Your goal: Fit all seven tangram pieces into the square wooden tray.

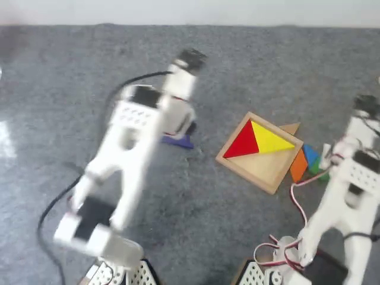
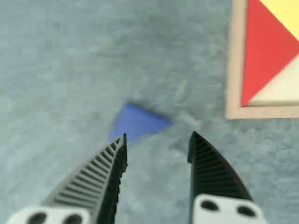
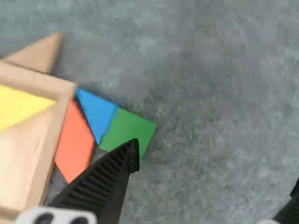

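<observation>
L fingers (image 2: 100, 177) spread by blue piece (image 2: 138, 122), R fingers (image 3: 100, 179) spread; tray (image 1: 267, 165) sits diamond-wise

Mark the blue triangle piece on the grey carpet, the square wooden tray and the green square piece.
Blue triangle piece (image 2: 138, 122), left wrist view, middle of its top face.
Square wooden tray (image 2: 236, 56), left wrist view, its pale rim.
Green square piece (image 3: 127, 130), right wrist view, centre of its visible face.

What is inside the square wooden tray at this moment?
The square wooden tray holds a red triangle and a yellow triangle, side by side in its far part. The near part is bare wood. In the high view nothing covers the inside.
</observation>
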